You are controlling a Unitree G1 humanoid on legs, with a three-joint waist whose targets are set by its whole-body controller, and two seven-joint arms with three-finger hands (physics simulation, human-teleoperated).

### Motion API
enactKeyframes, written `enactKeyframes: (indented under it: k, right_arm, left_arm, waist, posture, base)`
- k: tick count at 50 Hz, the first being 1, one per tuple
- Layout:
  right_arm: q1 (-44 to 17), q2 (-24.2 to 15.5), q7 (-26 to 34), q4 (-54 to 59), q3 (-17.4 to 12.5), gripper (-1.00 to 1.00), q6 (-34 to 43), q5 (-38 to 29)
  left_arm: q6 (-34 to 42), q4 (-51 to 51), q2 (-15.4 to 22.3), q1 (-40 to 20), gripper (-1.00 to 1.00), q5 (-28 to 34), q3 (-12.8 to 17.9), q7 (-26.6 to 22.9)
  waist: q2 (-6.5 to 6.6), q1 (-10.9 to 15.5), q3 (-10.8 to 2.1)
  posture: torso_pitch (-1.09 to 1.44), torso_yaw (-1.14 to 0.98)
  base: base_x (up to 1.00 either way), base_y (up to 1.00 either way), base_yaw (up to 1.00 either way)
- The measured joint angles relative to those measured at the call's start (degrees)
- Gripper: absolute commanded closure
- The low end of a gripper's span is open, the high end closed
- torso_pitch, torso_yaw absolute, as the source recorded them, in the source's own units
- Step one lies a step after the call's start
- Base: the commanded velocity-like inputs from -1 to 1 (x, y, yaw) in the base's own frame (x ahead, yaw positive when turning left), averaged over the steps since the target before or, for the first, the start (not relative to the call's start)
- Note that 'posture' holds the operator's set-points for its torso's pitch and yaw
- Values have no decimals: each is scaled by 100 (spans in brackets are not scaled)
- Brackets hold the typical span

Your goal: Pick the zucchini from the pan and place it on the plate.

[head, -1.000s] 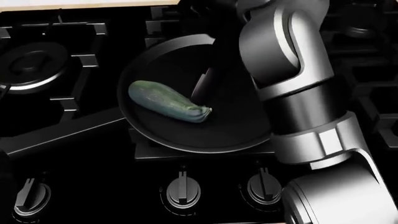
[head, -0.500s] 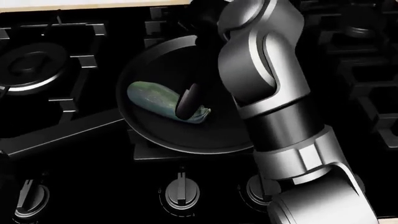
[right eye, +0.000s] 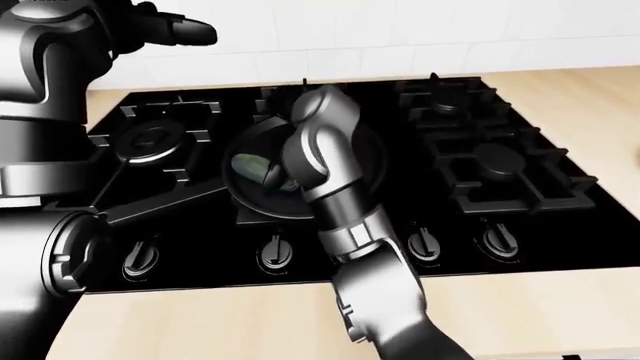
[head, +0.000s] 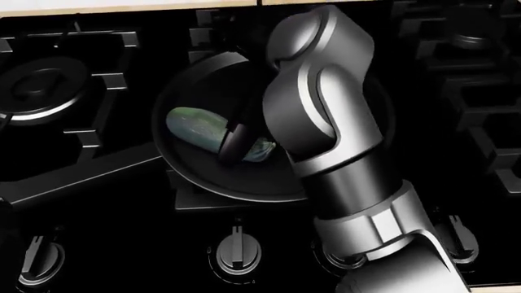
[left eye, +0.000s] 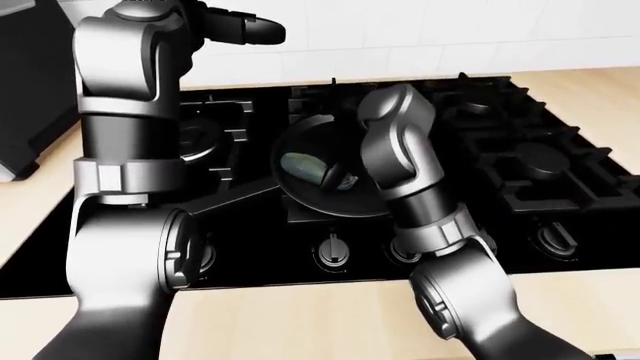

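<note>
One zucchini (head: 195,127) lies in the pan (head: 183,174) on the stove (left eye: 520,169), stem end toward the head view's right. Right hand (head: 232,143) is down inside the pan, a dark finger (head: 230,145) across the zucchini's middle, probably positioning for a grasp from above. The forearm hides the other fingers, so I cannot tell whether the grip is closed. Left hand (left eye: 245,30) is raised high at the left-eye view's top, fingers apart and holding nothing, likely parked out of the way. Pan handle (head: 77,177) points lower left. No plate in any view. Wooden surface (left eye: 300,322) runs below the knobs (head: 236,249).
</note>
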Motion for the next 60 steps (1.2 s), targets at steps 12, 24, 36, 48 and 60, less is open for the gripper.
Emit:
enactKeyframes:
  k: [12, 24, 36, 48, 60]
  right_arm:
    - [121, 226, 33, -107, 73, -100, 90, -406]
    - [315, 367, 66, -296, 110, -100, 63, -709]
    - [397, 432, 40, -320, 77, -100, -33, -838]
    - [410, 419, -17, -444, 66, -62, -91, -1028]
    - [340, 428, -20, -471, 62, -43, -105, -1141]
  left_arm:
    - [48, -73, 4, -16, -100, 5, 4, -13]
    - [132, -198, -10, 28, -100, -3, -1, -13]
    - [161, -268, -1, 60, -100, -10, 10, -19]
    - [208, -317, -11, 59, -100, -21, 1, -15]
    - [226, -328, -18, 29, -100, -14, -5, -23]
  waist:
    - [21, -7, -1]
    - [32, -14, -11]
    - [43, -15, -34]
    - [42, -26, -56]
    - [45, -45, -65]
  posture:
    - [0, 0]
    - [0, 0]
    - [0, 0]
    - [0, 0]
    - [0, 0]
  base:
    - [0, 0, 0]
    - [0, 0, 0]
    - [0, 0, 0]
    - [0, 0, 0]
    - [0, 0, 0]
